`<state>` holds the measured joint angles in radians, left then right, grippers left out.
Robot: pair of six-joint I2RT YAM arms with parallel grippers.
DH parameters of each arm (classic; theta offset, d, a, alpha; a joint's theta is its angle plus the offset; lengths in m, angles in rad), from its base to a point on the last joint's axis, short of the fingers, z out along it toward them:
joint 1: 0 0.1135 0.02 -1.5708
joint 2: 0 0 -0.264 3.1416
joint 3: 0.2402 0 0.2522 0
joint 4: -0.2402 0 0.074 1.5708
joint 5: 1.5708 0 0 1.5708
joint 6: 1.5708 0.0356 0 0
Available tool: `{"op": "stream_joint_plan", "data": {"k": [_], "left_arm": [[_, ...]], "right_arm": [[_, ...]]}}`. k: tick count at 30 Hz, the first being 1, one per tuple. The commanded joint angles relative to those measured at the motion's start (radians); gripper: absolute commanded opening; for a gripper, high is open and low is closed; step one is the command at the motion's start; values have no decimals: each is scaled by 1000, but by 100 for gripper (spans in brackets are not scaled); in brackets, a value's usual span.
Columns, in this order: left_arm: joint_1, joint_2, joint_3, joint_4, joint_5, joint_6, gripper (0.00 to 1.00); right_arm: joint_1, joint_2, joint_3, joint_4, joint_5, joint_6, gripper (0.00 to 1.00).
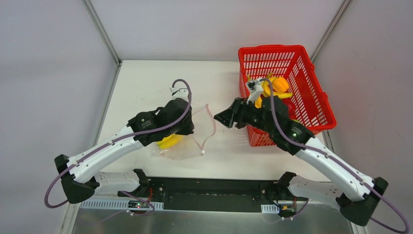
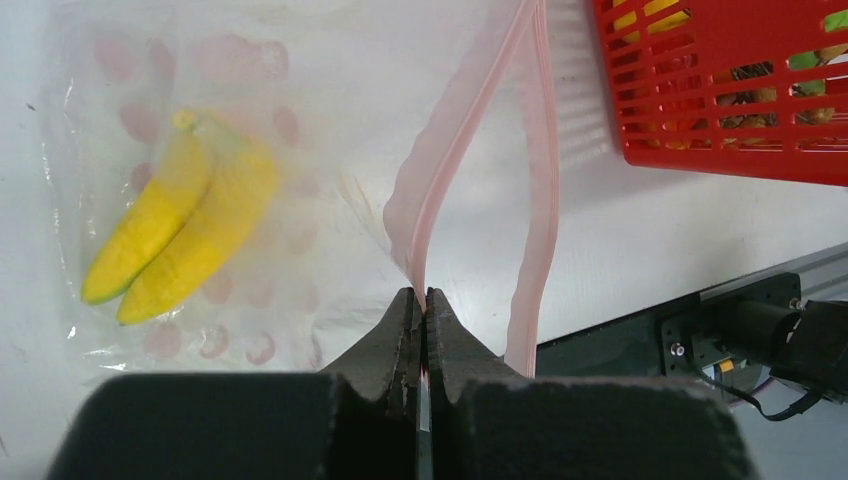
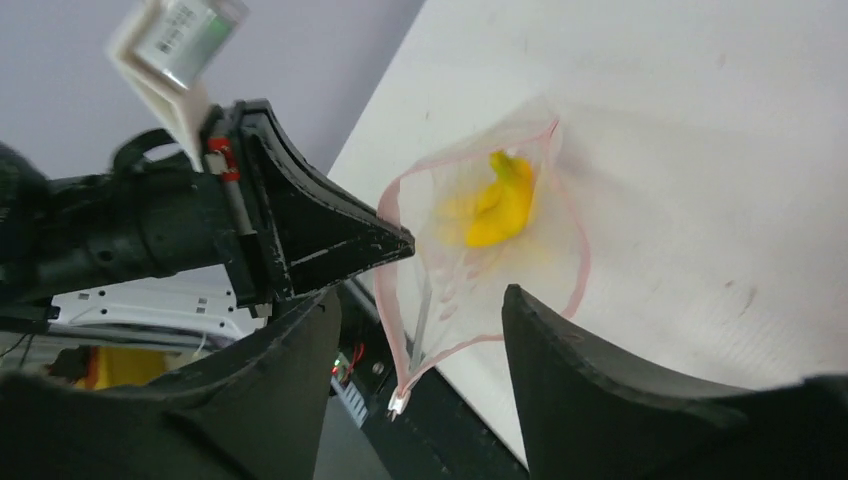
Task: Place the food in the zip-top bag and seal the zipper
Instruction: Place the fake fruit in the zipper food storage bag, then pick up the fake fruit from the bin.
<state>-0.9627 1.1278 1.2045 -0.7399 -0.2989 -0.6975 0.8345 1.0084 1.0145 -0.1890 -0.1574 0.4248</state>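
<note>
Left tool (image 2: 423,294) tight on zipper (image 2: 543,180).

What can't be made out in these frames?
- Left wrist view: food in the red basket, screened by its lattice, cut by the top edge.
- Top view: bananas, mostly under the left arm.
- Top view: what the left tool pinches, under its wrist.

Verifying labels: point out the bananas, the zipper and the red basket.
bananas (image 2: 190,235), left wrist view, middle of the pair.
zipper (image 2: 545,180), left wrist view, right-hand run of the strip.
red basket (image 1: 272,59), top external view, far lattice wall.
</note>
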Motion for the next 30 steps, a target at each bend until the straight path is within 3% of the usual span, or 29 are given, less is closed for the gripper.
{"op": "stream_joint_plan", "data": {"k": [1, 7, 10, 12, 16, 18, 21, 30], "left_arm": [[-4, -39, 11, 24, -37, -2, 0], [-3, -45, -8, 31, -33, -2, 0], [-3, -39, -9, 28, -23, -2, 0], [-3, -38, -9, 28, -16, -1, 0], [-1, -37, -7, 31, -3, 15, 0], [-1, -32, 0, 27, 7, 21, 0], [-1, -22, 4, 19, 17, 26, 0], [0, -18, -8, 22, 4, 18, 0]], "right_arm": [[0, -120, 1, 48, 224, -155, 67], [-14, -122, 77, 17, 699, -409, 87], [-102, -50, 140, -34, 785, -509, 94], [-242, 9, 193, -97, 708, -494, 95], [-603, 141, 217, -99, 368, -427, 95], [-692, 235, 228, -85, 244, -427, 92], [-763, 399, 321, -105, 102, -427, 89], [-823, 700, 496, -20, 57, -216, 88]]}}
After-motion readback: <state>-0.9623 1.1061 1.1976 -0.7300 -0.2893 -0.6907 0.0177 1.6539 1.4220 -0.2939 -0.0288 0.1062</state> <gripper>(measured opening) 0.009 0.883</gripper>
